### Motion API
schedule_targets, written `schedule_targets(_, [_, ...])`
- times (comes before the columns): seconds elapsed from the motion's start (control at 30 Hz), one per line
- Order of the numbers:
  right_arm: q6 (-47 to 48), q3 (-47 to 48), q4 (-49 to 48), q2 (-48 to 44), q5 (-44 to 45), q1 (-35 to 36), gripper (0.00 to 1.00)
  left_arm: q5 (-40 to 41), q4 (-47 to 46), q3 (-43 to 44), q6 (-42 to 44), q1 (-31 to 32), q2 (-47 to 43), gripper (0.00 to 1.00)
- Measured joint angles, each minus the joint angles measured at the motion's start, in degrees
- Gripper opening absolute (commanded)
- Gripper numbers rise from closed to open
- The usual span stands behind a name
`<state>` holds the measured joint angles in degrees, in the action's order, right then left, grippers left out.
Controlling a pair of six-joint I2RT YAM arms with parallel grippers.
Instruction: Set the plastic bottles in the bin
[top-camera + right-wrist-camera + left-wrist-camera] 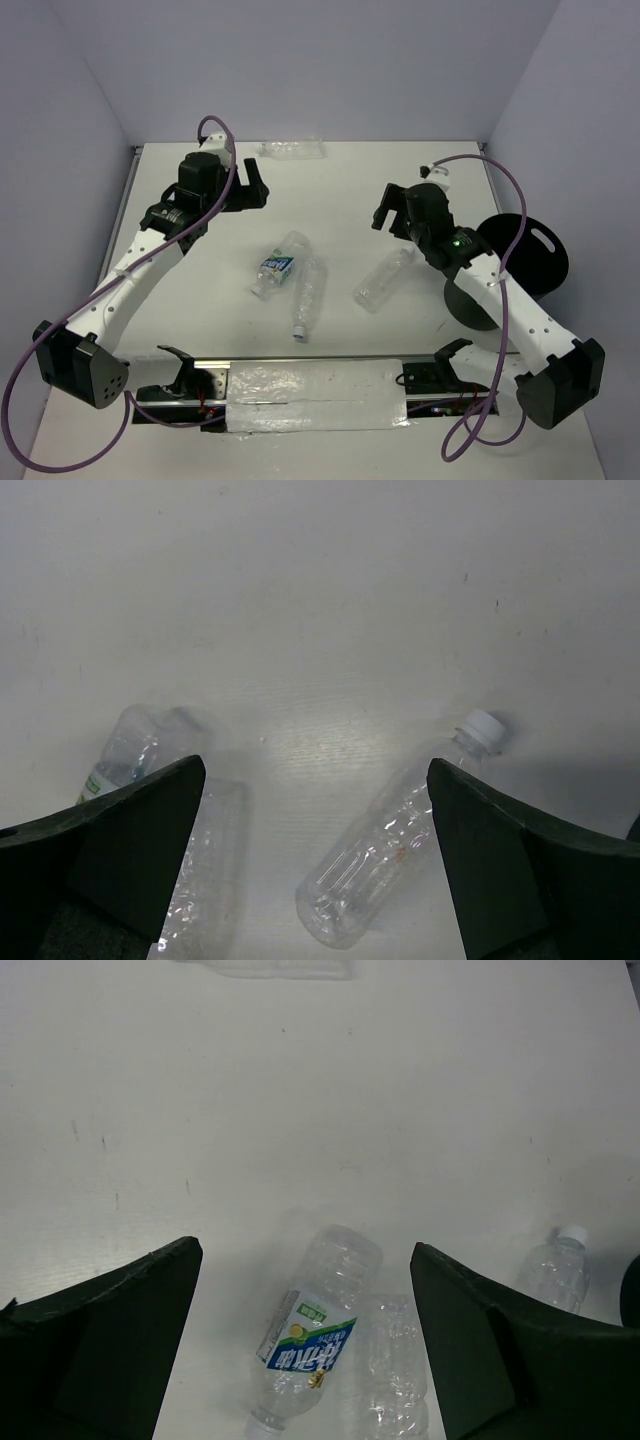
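Three clear plastic bottles lie mid-table: one with a blue-and-white label (279, 264), a plain one (308, 298) touching it, and another (383, 280) further right. A fourth bottle (292, 150) lies at the far edge. The black bin (530, 255) stands at the right, partly behind my right arm. My left gripper (255, 188) is open and empty, behind the labelled bottle (315, 1335). My right gripper (384, 210) is open and empty, just behind the right-hand bottle (390, 865).
White walls close the table at the back and both sides. A metal rail with taped plastic (310, 385) runs along the near edge between the arm bases. Purple cables loop off both arms.
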<state>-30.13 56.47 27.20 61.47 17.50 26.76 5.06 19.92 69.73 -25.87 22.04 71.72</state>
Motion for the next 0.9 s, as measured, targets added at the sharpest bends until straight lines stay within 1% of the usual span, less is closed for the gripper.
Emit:
schedule_targets(0.13, [-3.0, 0.9, 1.4, 2.0, 0.0, 0.0, 1.0, 1.5, -0.2, -0.1, -0.1, 0.0, 0.0, 0.99])
schedule_targets(0.23, [-5.5, 1.0, 1.9, 5.0, -1.1, 0.1, 0.95, 2.2, -0.2, -0.1, -0.3, 0.0, 0.0, 0.99])
schedule_targets(0.4, [-10.5, -0.3, 2.4, 7.3, -2.7, 0.6, 0.93, 2.3, -0.2, -0.1, -1.3, 0.0, 0.0, 0.99])
schedule_targets(0.53, [-14.7, -2.5, 2.6, 7.7, -2.3, 2.1, 0.94, 2.3, -0.3, -0.4, -1.5, 0.0, 0.0, 0.99])
schedule_targets(0.67, [-20.5, -2.6, 4.2, 11.4, -0.4, 3.5, 0.97, 2.1, 0.0, -0.8, -1.5, 0.0, 0.0, 0.99])
schedule_targets(0.8, [-27.3, -2.6, 8.9, 15.9, 3.0, 4.8, 0.98, 1.7, 0.1, -0.8, -1.5, 0.0, 0.0, 0.99])
schedule_targets(0.9, [-31.5, -2.6, 12.8, 17.6, 5.7, 5.6, 0.99, 1.5, 0.2, -0.8, -1.5, 0.0, 0.0, 0.99])
